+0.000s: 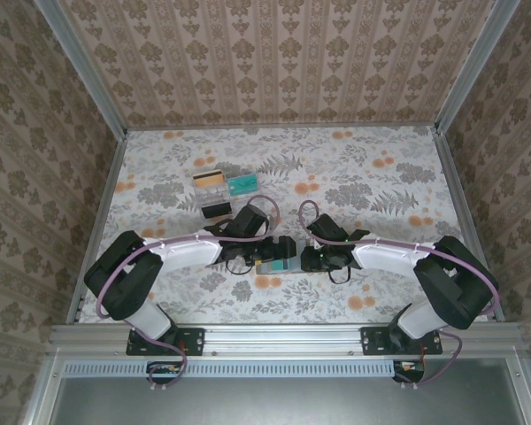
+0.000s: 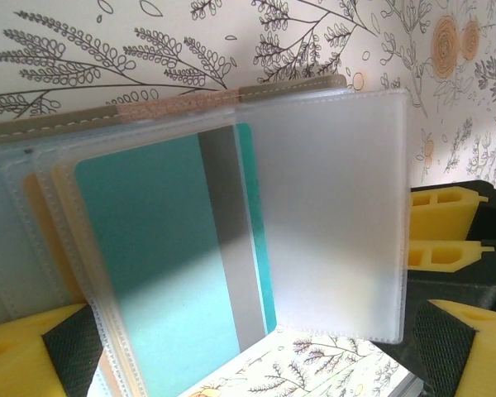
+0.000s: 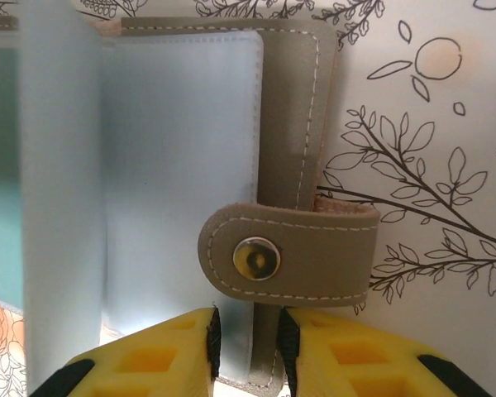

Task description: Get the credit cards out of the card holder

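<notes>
Watching left gripper [image 2: 248, 351]: jaws spread wide, straddling the clear sleeves [image 2: 331, 207]. The teal card [image 2: 165, 273] sits in one, so they could nip plastic instead of card. Card holder [image 1: 279, 258] lies open mid-desk, toward the near edge. Right gripper [image 3: 248, 347] jaws are nearly together at its edge. Gripping or just pressing, can't tell; holder may slide. Cards behind other sleeves unclear.
</notes>
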Tool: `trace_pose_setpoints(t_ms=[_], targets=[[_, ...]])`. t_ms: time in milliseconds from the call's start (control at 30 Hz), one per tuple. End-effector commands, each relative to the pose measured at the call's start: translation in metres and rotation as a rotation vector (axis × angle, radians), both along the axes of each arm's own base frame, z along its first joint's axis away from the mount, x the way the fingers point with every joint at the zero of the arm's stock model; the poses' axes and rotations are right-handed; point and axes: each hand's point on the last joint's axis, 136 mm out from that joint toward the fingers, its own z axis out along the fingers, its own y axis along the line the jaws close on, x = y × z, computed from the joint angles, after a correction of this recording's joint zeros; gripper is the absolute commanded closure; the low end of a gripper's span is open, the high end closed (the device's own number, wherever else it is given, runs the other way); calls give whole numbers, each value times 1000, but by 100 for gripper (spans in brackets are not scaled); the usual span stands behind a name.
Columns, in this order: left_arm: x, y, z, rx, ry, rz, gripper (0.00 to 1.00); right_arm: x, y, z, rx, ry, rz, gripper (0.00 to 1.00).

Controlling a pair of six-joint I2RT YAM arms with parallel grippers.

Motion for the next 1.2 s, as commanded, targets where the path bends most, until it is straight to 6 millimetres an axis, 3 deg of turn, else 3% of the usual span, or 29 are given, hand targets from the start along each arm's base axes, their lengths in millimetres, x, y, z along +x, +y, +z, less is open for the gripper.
trace_pose_setpoints(t_ms=[0,167,367,567,667,767,867,933,1167], targets=[[2,-3,12,-20,-30,-16,0,-11,-16,-14,-65,42,-23,67],[5,1,22,-18,-53,-8,0,-7,-28,-5,-87,14,-57,61],[11,19,30,17,-89,29,0,5,-47,25,-74,-61,-119,56],[14,39,26,65,-110,66,3,17,-22,61,76,-115,-69,60],[14,46,21,56,-93,96,22,20,-1,73,171,-108,-37,62],[13,55,10,99,-65,124,47,23,16,79,219,-105,-4,65],[10,62,-3,161,-35,123,82,22,30,77,239,-89,26,70],[9,63,-10,184,-13,119,100,23,36,72,254,-71,32,73],[7,57,-25,215,18,89,100,23,56,50,311,15,40,76]])
